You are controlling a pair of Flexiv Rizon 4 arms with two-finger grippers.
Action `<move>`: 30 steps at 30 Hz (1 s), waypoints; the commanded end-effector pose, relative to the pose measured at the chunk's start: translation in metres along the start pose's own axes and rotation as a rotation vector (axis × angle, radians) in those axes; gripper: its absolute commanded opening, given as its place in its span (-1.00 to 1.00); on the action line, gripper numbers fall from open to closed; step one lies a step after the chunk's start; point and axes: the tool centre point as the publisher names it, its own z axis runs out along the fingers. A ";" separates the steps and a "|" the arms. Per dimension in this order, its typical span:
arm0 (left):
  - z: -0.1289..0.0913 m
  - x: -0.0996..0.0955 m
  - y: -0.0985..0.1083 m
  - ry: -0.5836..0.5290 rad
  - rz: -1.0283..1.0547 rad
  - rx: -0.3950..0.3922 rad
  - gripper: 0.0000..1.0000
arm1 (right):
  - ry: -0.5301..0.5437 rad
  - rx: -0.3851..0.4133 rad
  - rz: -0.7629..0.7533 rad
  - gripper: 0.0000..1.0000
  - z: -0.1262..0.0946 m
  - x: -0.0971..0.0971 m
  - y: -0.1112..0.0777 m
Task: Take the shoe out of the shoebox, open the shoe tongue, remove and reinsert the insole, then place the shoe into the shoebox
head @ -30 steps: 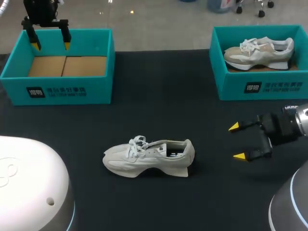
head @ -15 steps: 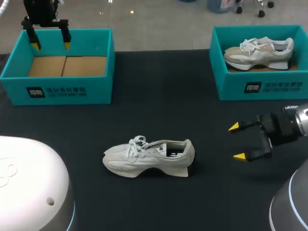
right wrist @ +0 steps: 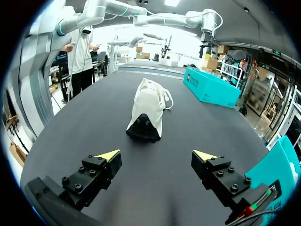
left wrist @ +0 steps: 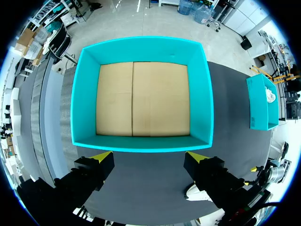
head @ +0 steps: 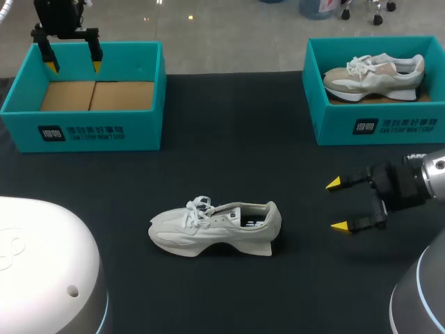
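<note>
Nearest in, the white shoe (head: 215, 228) is lying out on the black table (head: 229, 160), resting on its sole, toe pointing to my left and heel to my right, laces bunched over the front. Just off the heel, apart from it, the right gripper (head: 336, 205) is hanging with its yellow tips spread wide and nothing between them, and from its own wrist it is looking straight at the heel.

The shoe being out of its box, I'm reading the tongue as the job in hand. To do it well, the right gripper wants to be coming in low and square on the heel and pinning it, so the shoe isn't skating on the cloth. The tongue pull is then wanting a pinch at the tongue's top edge only, clear of the laces.

Farther back, the left gripper (head: 72, 67) is hovering over the back edge of the empty left shoebox (head: 83, 129), fingers wide and empty, well apart from the shoe. Far right, a second shoe (head: 375, 75) is sitting in the right shoebox (head: 375, 125).

Hard to make out: the tongue is lost under the laces. Inside the collar it is dark, so I cannot tell whether the insole is seated. The right wrist is showing only heel, collar and a loop of lace.
</note>
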 end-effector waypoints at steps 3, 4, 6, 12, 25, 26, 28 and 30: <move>0.000 0.000 0.000 0.000 0.000 0.000 1.00 | -0.017 0.018 0.006 1.00 0.034 0.012 0.019; 0.000 0.000 0.000 0.000 0.000 0.000 1.00 | -0.008 0.022 0.006 1.00 0.039 0.012 0.022; 0.000 0.000 0.000 0.000 0.000 0.000 1.00 | 0.001 0.026 0.005 1.00 0.047 0.014 0.029; 0.000 0.000 0.000 0.000 0.000 0.000 1.00 | 0.009 0.061 0.017 1.00 0.070 0.017 0.039; 0.000 0.000 0.000 0.000 0.000 0.000 1.00 | -0.014 0.111 0.113 1.00 0.094 0.013 0.035; 0.000 0.000 0.000 0.000 0.000 0.000 1.00 | -0.011 0.118 0.119 1.00 0.097 0.013 0.036; 0.000 0.000 0.000 0.000 0.000 0.000 1.00 | -0.012 0.116 0.135 1.00 0.102 0.014 0.036; 0.000 0.000 0.000 0.000 0.000 0.000 1.00 | -0.014 0.109 0.143 1.00 0.106 0.014 0.036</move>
